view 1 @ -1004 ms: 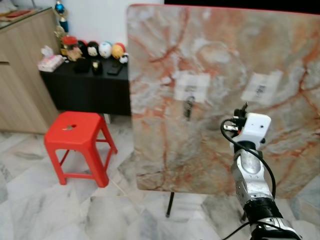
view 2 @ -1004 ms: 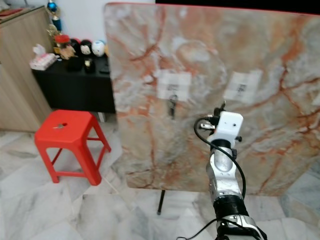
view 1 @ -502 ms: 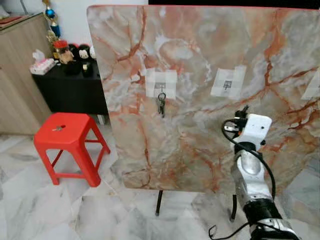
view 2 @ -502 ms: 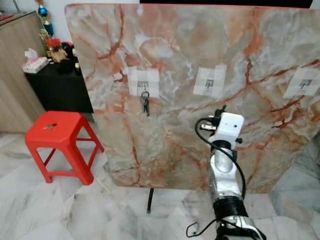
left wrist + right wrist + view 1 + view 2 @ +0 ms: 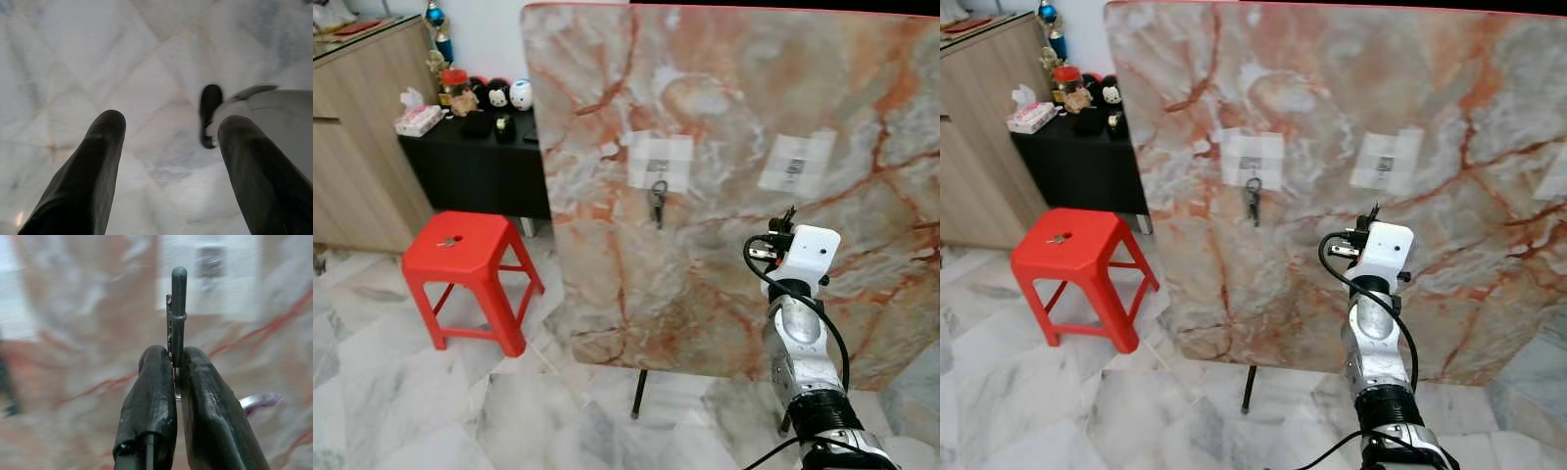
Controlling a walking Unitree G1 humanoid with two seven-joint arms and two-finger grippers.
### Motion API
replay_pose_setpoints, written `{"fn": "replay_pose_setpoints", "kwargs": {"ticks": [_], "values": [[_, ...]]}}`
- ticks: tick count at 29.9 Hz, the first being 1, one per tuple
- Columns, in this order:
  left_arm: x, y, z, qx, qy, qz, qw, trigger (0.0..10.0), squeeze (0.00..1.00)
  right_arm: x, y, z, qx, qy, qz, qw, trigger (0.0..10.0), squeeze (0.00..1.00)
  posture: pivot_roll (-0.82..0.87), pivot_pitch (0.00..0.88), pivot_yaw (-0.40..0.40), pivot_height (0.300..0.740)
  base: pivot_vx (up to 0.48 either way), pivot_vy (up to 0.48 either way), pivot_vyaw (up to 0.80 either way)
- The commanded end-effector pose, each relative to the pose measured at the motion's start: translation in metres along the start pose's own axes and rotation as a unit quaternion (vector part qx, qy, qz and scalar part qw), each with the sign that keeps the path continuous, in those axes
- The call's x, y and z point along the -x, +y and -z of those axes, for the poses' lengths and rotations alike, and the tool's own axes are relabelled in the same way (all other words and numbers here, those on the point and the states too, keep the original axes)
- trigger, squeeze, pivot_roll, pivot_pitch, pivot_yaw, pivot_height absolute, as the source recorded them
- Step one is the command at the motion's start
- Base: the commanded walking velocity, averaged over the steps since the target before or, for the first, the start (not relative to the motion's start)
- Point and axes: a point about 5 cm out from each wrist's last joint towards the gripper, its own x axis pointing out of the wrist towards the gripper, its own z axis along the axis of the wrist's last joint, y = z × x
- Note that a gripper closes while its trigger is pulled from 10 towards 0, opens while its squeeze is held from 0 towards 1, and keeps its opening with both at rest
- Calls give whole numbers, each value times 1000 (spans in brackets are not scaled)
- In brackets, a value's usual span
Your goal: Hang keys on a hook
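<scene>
An upright marble board (image 5: 724, 117) carries white patches, each with a small hook. A bunch of keys (image 5: 658, 203) hangs from the left hook (image 5: 659, 166). The hook beside it (image 5: 794, 164) is bare, and a third patch (image 5: 1557, 178) sits at the board's right edge. My right gripper (image 5: 786, 217) is raised in front of the board, below the bare hook. Its fingers are shut on a dark key (image 5: 177, 298) that sticks up past the fingertips (image 5: 156, 360), with a blurred hook (image 5: 211, 262) beyond. My left gripper (image 5: 171, 125) hangs open over the marble floor.
A red stool (image 5: 465, 257) with a small object (image 5: 448, 240) on its seat stands left of the board. Behind it are a black table (image 5: 475, 162) with figurines and a wooden cabinet (image 5: 362, 137). A black leg (image 5: 639, 392) props the board on the floor.
The whole picture has swung sideways and back as the camera moved. My right gripper stays raised with the key in it. The keys on the left hook hang as before.
</scene>
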Motion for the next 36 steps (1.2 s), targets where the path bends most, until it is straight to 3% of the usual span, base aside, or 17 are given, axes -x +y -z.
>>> {"fn": "replay_pose_setpoints", "kwargs": {"ticks": [1,13,25,36], "values": [[0,0,1,-1,1,3,1000,10000,0,-3,0,-6,0,-11,0,1000,10000,0,-14,0,-20,740,0,0,0],[3,9,4,-2,2,-1,1000,10000,0,-5,5,-6,-26,-5,4,1000,10000,0,-12,0,-14,740,0,0,0],[-5,-26,-14,-6,-16,22,1000,10000,0,-5,16,-8,-34,-8,-13,999,10000,0,-19,0,-9,740,0,0,0],[-4,-34,-8,-6,-11,28,1000,10000,0,-5,16,-9,-35,-10,-13,999,10000,0,-18,0,-10,740,0,0,0]]}}
